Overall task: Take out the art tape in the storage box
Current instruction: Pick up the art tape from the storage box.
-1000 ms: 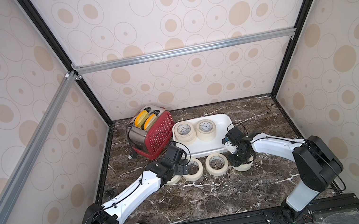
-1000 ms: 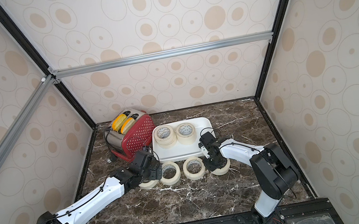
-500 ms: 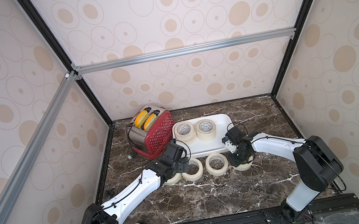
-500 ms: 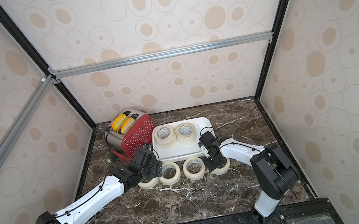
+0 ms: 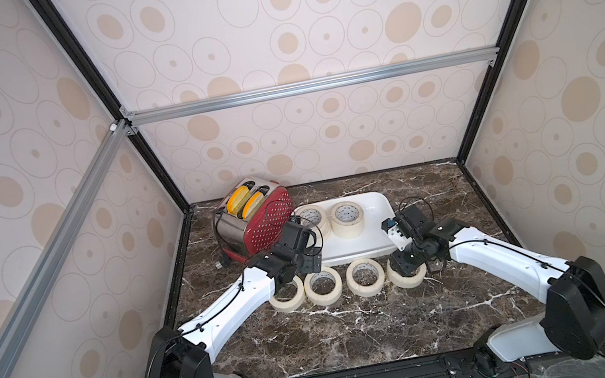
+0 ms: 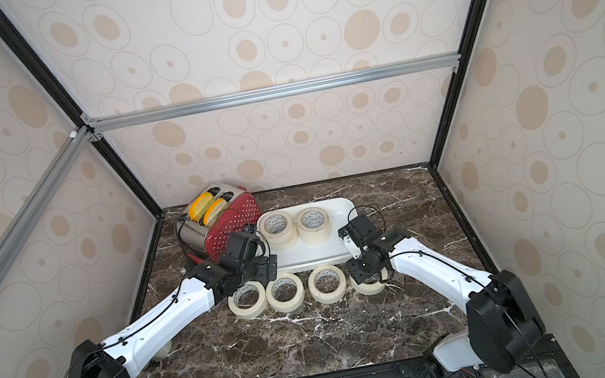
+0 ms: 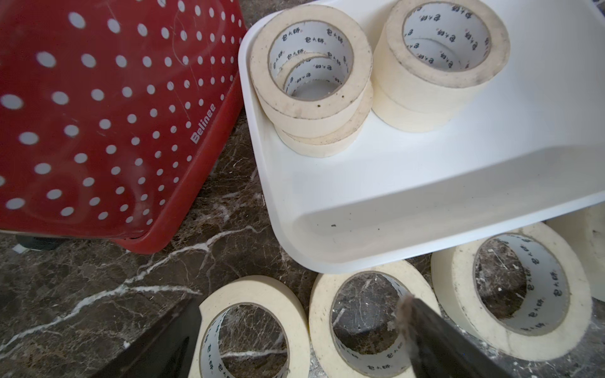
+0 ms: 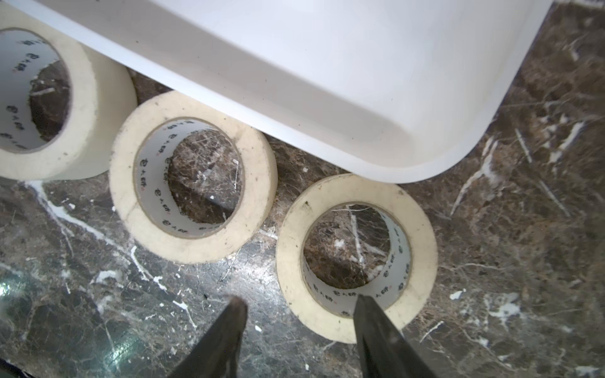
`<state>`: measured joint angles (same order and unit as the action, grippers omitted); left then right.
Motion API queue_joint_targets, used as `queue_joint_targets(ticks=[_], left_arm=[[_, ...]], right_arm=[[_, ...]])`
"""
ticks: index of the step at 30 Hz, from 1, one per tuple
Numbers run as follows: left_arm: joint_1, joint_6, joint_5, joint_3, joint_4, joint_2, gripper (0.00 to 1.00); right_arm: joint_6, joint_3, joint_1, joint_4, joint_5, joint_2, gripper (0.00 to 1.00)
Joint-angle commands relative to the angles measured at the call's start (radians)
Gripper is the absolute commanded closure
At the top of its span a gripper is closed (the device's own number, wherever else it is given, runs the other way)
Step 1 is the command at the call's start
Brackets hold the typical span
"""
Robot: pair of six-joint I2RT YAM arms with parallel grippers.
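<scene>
While both arms reach in over the dark marbled surface [image 5: 360,335], the white storage box [image 5: 361,245] sits at twelve o'clock, toward the far wall, with a red toaster [image 5: 256,223] just beside it at nine o'clock. Part of the art tape [image 5: 347,218] is inside the box, in two stacks of two rolls: one stack near the box's nine o'clock end, the other just beside it at three o'clock. Four more rolls lie flat in a row on the surface along the box's six o'clock wall, close under its rim. Over the nine o'clock end roll [image 7: 252,288] and its neighbour hovers the left hand [image 7: 299,299], its fingers spread wide and holding nothing. At the three o'clock end roll [image 8: 357,189] the right hand [image 8: 301,300] stands about half open, above the ring: both fingers are clear of the roll, which rests on the surface unpinched
</scene>
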<state>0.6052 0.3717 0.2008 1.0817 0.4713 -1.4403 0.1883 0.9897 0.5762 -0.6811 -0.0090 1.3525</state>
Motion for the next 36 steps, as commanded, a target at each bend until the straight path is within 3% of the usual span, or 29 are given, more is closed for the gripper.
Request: queue_joint_targets(ticks=[1, 17, 21, 25, 36], left_arm=[[-0.038, -0.029, -0.047, 0.086, -0.003, -0.061, 0.01], [-0.043, -0.136, -0.015, 0.493, 0.077, -0.412, 0.07], [-0.044, -0.161, -0.014, 0.564, 0.098, -0.485, 0.09], [-0.044, -0.188, -0.01, 0.619, 0.113, -0.549, 0.12], [-0.048, -0.241, -0.059, 0.803, 0.189, -0.736, 0.31]], right_arm=[[-0.002, -0.029, -0.006, -0.006, -0.007, -0.063, 0.37], [0.056, -0.201, -0.007, 0.193, -0.149, -0.272, 0.06], [0.095, -0.223, -0.018, 0.243, -0.236, -0.312, 0.0], [0.12, -0.239, -0.024, 0.294, -0.286, -0.341, 0.0], [0.131, -0.233, -0.034, 0.272, -0.219, -0.353, 0.0]])
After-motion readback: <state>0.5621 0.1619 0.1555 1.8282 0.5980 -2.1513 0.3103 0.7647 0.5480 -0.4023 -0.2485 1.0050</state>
